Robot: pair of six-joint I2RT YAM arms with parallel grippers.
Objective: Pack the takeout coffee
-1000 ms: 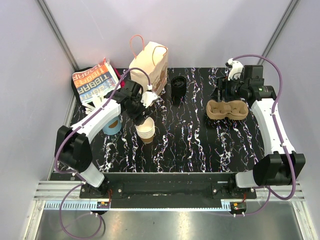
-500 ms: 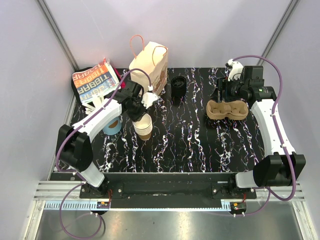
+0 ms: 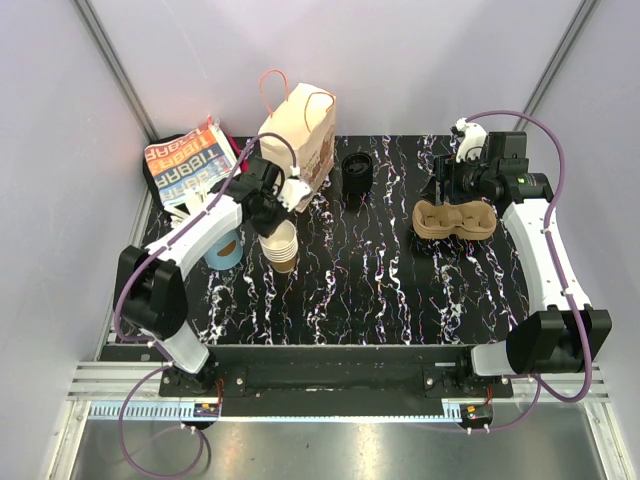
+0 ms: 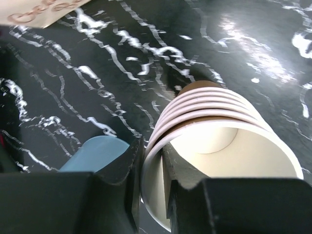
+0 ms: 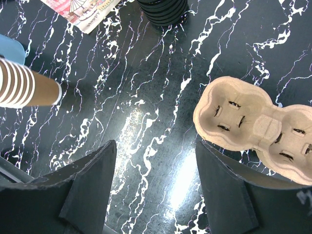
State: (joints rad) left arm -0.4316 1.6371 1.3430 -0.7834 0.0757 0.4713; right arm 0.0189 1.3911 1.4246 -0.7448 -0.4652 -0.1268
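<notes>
Pinching with left pincer (image 4: 150,163) the top rim of stack (image 4: 209,105), one finger inside, one outside. Holding right pincer (image 5: 155,146) wide and empty above tray (image 5: 253,122). Cannot find lidded coffee; only stacked lids (image 3: 357,172) near bag (image 3: 300,125). Could lift several nested cups together or crush the thin rim

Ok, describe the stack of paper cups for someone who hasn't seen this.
On the black marbled table, look left, just in front of the paper bag. The stack of paper cups is there, its rim pinched by the left end effector. Brown with white rims, unlike the blue cup beside it.
</notes>
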